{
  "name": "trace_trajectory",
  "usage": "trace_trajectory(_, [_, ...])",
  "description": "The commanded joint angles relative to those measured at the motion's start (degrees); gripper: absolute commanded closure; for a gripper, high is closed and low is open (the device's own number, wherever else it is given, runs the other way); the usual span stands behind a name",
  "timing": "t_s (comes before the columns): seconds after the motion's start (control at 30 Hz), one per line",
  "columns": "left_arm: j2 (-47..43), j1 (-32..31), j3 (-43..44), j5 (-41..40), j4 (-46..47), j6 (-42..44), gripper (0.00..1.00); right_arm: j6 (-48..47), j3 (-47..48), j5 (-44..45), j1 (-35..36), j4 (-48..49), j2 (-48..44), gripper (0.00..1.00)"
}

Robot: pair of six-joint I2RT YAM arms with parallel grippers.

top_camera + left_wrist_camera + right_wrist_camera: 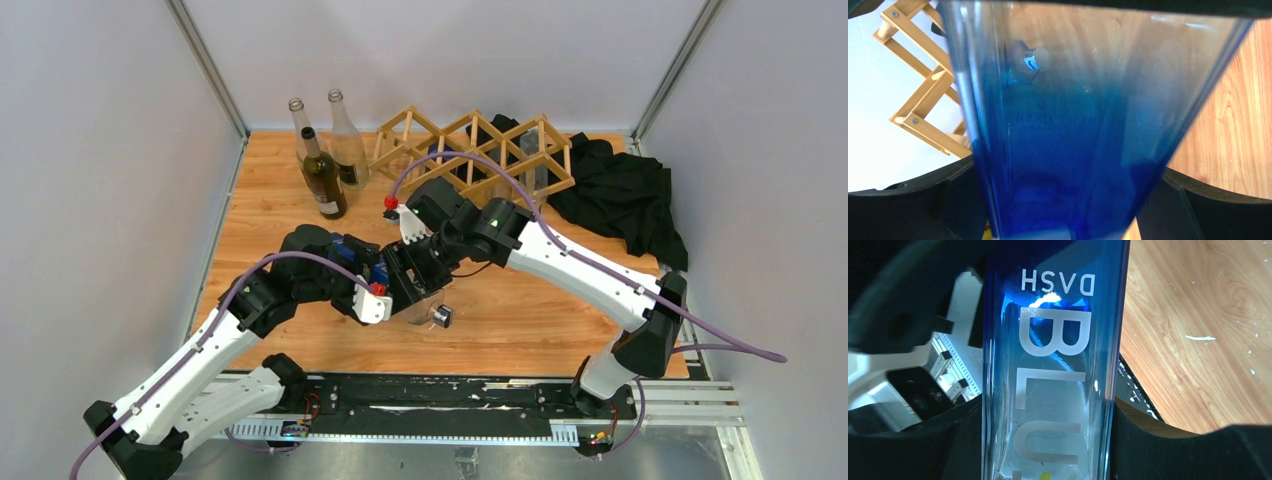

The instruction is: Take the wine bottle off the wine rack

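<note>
The wine bottle (352,252), square-sided glass fading from blue to clear, hangs level above the middle of the table, in front of the wine rack (470,150). My right gripper (420,262) is shut on it from the rack side. In the right wrist view both pads press the bottle (1053,365) beside its frosted lettering. My left gripper (388,292) reaches in from the near left, open. Its jaws stand wide on either side of the bottle (1073,125), which fills that view. The rack's slats (923,100) show behind it at the left.
A dark bottle (325,180) and two clear bottles (348,140) stand at the back left, beside the rack. A black cloth (620,195) lies crumpled at the back right. Grey walls close in the table on three sides.
</note>
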Motion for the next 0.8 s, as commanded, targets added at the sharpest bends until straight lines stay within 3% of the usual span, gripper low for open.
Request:
trace_trajectory(0.0, [-0.2,-0.8,1.4,-0.6,2.2,-1.6,0.10,-2.3,5.6,-4.0,1.8,5.8,-1.5,1.00])
trace_trajectory(0.07, [-0.9,-0.8,0.8,-0.5,4.0,-1.9,0.21,-2.2,5.6,-4.2,1.8,5.8,-1.4,1.00])
trace_trajectory(0.1, [-1.2,-0.9,0.7,-0.4,4.4,-2.1,0.28,-2.3,5.5,-4.1,1.8,5.8,-1.4,0.94])
trace_trajectory(0.23, [-2.7,-0.9,0.0,-0.3,7.1,-4.3,0.84,-2.1,5.3,-2.7,1.7,5.9,-1.8,0.39])
trace_trajectory(0.3, [-3.6,-0.9,-0.4,-1.7,10.1,-8.1,1.00,-2.3,5.1,-1.8,0.9,5.9,-2.7,0.13])
trace_trajectory(0.5, [-3.9,-0.9,1.5,-2.2,14.2,-21.8,1.00,-3.5,2.1,-1.6,-5.2,7.3,-10.2,0.06])
trace_trajectory(0.77, [-1.1,-0.9,6.8,0.5,17.0,-47.4,1.00,-5.6,-3.0,-1.8,-14.9,8.2,-21.2,0.04])
